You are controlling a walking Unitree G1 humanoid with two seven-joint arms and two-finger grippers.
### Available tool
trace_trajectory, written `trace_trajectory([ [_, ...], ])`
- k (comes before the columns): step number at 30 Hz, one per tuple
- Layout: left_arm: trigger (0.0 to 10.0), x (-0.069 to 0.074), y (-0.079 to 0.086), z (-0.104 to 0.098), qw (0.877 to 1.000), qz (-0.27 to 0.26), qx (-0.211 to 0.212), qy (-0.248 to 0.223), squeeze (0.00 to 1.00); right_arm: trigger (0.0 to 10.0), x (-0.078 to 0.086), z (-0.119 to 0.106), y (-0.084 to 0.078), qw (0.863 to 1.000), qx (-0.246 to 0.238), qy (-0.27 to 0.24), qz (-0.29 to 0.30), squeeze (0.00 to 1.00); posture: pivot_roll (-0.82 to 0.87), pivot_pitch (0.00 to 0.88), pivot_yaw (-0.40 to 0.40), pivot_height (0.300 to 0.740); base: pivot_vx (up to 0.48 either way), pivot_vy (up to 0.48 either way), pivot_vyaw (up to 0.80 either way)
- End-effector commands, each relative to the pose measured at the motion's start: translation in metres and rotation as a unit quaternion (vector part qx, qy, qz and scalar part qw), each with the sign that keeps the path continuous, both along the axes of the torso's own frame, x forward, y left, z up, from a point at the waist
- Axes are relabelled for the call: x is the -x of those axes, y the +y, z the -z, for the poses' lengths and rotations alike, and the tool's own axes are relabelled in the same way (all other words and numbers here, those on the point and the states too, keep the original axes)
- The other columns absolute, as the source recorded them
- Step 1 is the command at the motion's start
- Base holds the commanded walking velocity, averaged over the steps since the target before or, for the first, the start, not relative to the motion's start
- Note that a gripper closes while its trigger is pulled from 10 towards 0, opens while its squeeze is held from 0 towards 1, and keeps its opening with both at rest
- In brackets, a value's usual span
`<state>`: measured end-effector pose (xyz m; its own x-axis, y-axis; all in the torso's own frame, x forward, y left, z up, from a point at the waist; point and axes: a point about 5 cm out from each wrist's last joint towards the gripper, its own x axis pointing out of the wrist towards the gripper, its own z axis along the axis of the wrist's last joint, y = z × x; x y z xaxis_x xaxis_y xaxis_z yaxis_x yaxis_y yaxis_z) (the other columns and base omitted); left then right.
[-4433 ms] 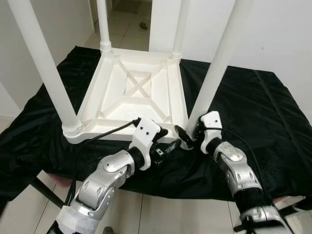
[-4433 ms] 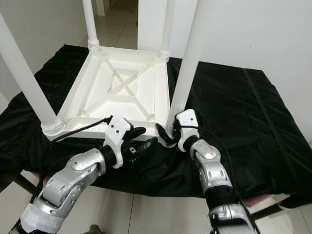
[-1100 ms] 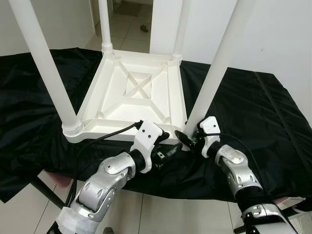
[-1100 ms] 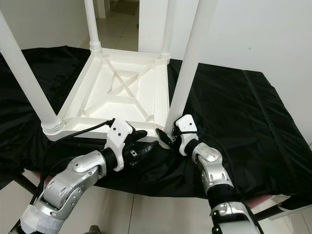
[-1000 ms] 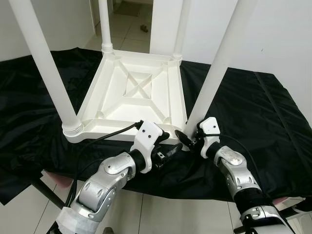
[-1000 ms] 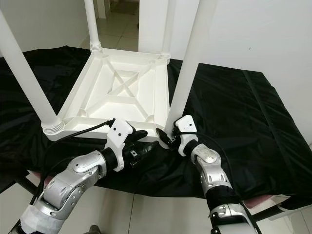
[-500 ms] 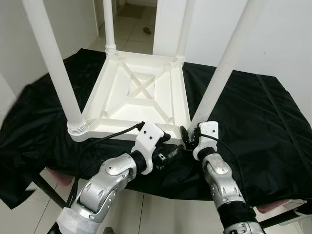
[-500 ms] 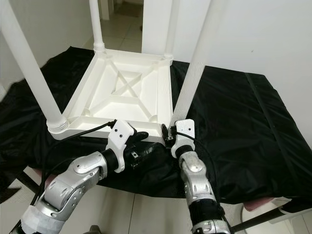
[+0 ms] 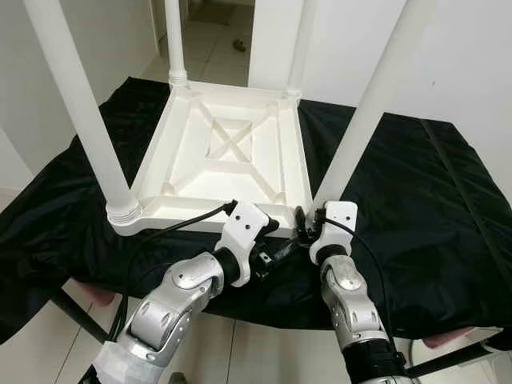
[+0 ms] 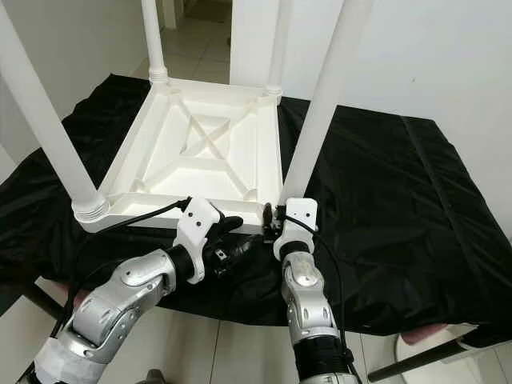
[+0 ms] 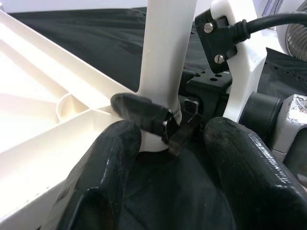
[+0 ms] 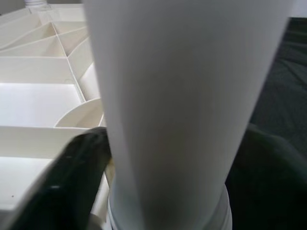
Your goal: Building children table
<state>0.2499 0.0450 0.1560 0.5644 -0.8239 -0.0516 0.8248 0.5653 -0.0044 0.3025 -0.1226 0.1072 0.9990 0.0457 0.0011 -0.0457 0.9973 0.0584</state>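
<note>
Black-draped counter point(image 9: 416, 184), upturned table point(image 9: 228, 156) on it. Right fingers point(image 11: 144, 112) clamp the near leg point(image 9: 364, 120) at its base; left fingers point(image 11: 103, 172) spread apart just short of it.

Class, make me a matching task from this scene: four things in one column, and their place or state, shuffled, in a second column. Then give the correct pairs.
Things
1. right gripper
2. left gripper
3. white table
4. black cloth

Place or state
A. lying upside down, legs pointing up
B. spread out beneath the table
C. fingers around the base of the near right leg
D. open, just in front of that leg's base

Pairs: 1-C, 2-D, 3-A, 4-B
</note>
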Motion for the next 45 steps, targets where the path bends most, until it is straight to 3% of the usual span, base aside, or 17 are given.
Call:
trace_trajectory([
  [1,10.0,0.001,0.000,0.001,1.000,-0.005,-0.002,-0.005,0.00,10.0,0.000,-0.003,-0.003,1.000,-0.002,-0.004,-0.010,1.00,0.06,0.016,-0.053,0.740,0.000,0.000,0.00],
  [7,10.0,0.000,0.000,0.000,1.000,-0.007,0.000,-0.008,0.00,10.0,-0.004,-0.010,-0.016,0.997,0.013,-0.009,-0.072,1.00,0.05,0.017,-0.048,0.740,0.000,0.000,0.00],
  [9,10.0,-0.001,-0.001,0.000,1.000,-0.006,-0.001,-0.010,0.00,10.0,-0.009,-0.011,-0.028,0.987,0.061,-0.006,-0.147,1.00,0.05,0.016,-0.044,0.740,0.000,0.000,0.00],
  [11,10.0,-0.001,-0.001,0.000,1.000,-0.006,-0.001,-0.010,0.00,10.0,-0.010,-0.011,-0.030,0.984,0.070,-0.005,-0.162,1.00,0.05,0.016,-0.044,0.740,0.000,0.000,0.00],
  [12,10.0,-0.002,-0.001,-0.001,1.000,-0.006,-0.002,-0.011,0.00,10.0,-0.012,-0.011,-0.032,0.979,0.087,-0.003,-0.182,0.77,0.05,0.013,-0.043,0.740,0.000,0.000,0.00],
  [13,10.0,-0.003,-0.001,-0.001,1.000,-0.006,-0.001,-0.012,0.00,10.0,-0.013,-0.011,-0.033,0.972,0.097,0.000,-0.213,0.00,0.05,0.011,-0.041,0.740,0.000,0.000,0.00],
  [15,10.0,-0.003,0.000,-0.002,1.000,-0.006,-0.001,-0.014,0.00,10.0,-0.016,-0.011,-0.033,0.960,0.118,0.004,-0.255,0.00,0.05,0.011,-0.040,0.740,0.000,0.000,0.00],
  [19,10.0,-0.004,0.000,-0.002,1.000,-0.006,-0.001,-0.016,0.00,10.0,-0.020,-0.008,-0.031,0.949,0.142,0.012,-0.282,0.00,0.05,0.005,-0.040,0.740,0.000,0.000,0.00],
  [23,10.0,-0.005,0.001,-0.004,1.000,-0.008,-0.001,-0.020,0.00,10.0,-0.024,-0.006,-0.018,0.927,0.155,0.019,-0.341,0.00,0.05,0.000,-0.038,0.740,0.000,0.000,0.00],
  [24,10.0,-0.005,0.001,-0.004,1.000,-0.009,-0.001,-0.021,0.00,8.9,-0.026,-0.006,-0.014,0.925,0.155,0.018,-0.348,0.00,0.06,0.000,-0.041,0.740,0.000,0.000,0.00],
  [26,10.0,-0.006,0.001,-0.004,1.000,-0.009,-0.001,-0.021,0.00,8.9,-0.027,-0.006,-0.012,0.924,0.154,0.017,-0.351,0.00,0.06,0.000,-0.041,0.740,0.000,0.000,0.00],
  [27,10.0,-0.006,0.002,-0.004,1.000,-0.011,-0.002,-0.022,0.00,0.0,-0.029,-0.006,-0.010,0.922,0.150,0.014,-0.356,0.00,0.06,0.000,-0.042,0.740,0.000,0.000,0.00],
  [32,10.0,-0.006,0.003,-0.004,1.000,-0.014,-0.001,-0.023,0.00,0.0,-0.029,-0.002,-0.008,0.922,0.134,0.008,-0.364,0.00,0.07,0.000,-0.044,0.740,0.000,0.000,0.00],
  [37,10.0,-0.004,0.003,-0.004,1.000,-0.014,-0.001,-0.022,0.00,0.0,-0.027,0.002,-0.014,0.933,0.115,0.005,-0.340,0.00,0.07,0.000,-0.045,0.740,0.000,0.000,0.00],
  [41,10.0,-0.004,0.002,-0.003,1.000,-0.011,-0.001,-0.021,0.00,0.0,-0.027,0.004,-0.023,0.956,0.087,0.003,-0.280,0.00,0.07,0.000,-0.047,0.740,0.000,0.000,0.00],
  [42,10.0,-0.004,0.002,-0.003,1.000,-0.011,-0.001,-0.021,0.00,0.0,-0.027,0.004,-0.023,0.956,0.087,0.003,-0.280,0.00,0.07,0.000,-0.047,0.740,0.000,0.000,0.00],
  [45,10.0,-0.003,0.001,-0.003,1.000,-0.007,-0.002,-0.020,0.00,0.0,-0.020,0.009,-0.025,0.975,0.061,0.006,-0.214,0.00,0.06,0.000,-0.048,0.740,0.000,0.000,0.00],
])
